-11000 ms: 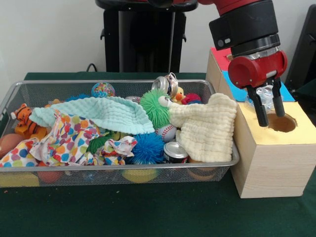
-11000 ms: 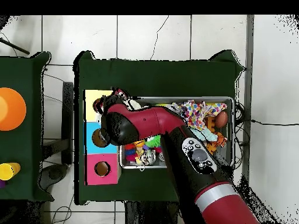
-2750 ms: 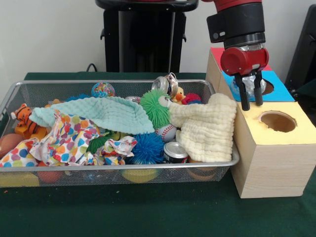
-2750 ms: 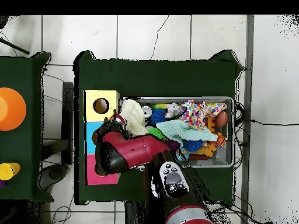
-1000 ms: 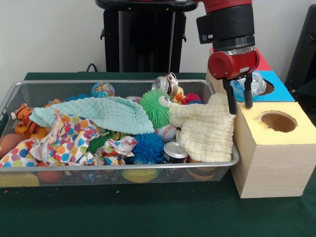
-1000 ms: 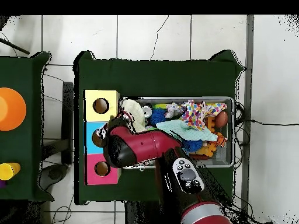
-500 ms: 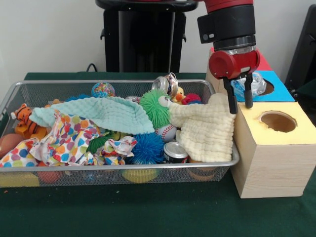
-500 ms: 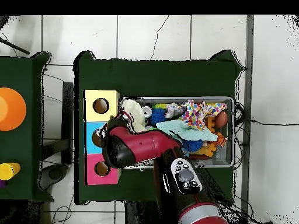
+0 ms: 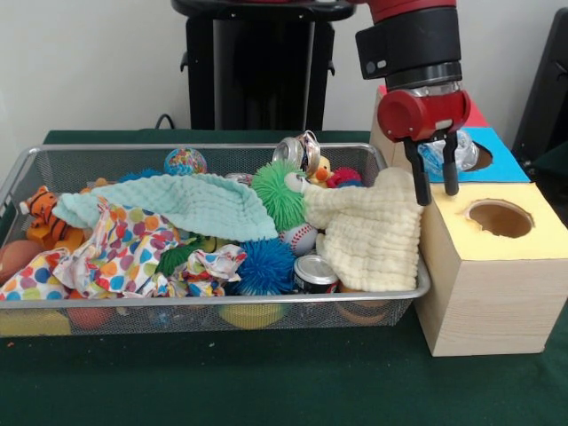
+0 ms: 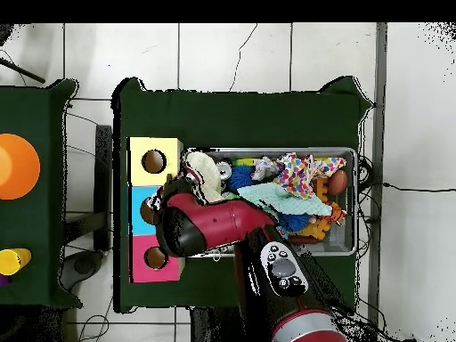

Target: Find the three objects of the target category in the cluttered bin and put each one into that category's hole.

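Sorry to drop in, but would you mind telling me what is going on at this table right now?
A red robot arm is sorting items from a cluttered wire bin into a wooden box with coloured holes. Its gripper hangs over the box's edge next to the cream cloth, beside the yellow hole. A crumpled clear plastic item sits by the blue hole just behind the fingers; whether they grip it is unclear. Cans, balls, cloths and plush toys remain in the bin.

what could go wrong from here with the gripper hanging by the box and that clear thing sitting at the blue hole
The crumpled clear plastic sits on the blue section's hole rather than down in it; it looks too bulky and could stay wedged. The open gripper hangs just beside the cream cloth draped over the bin's rim; descending there could snag the cloth.
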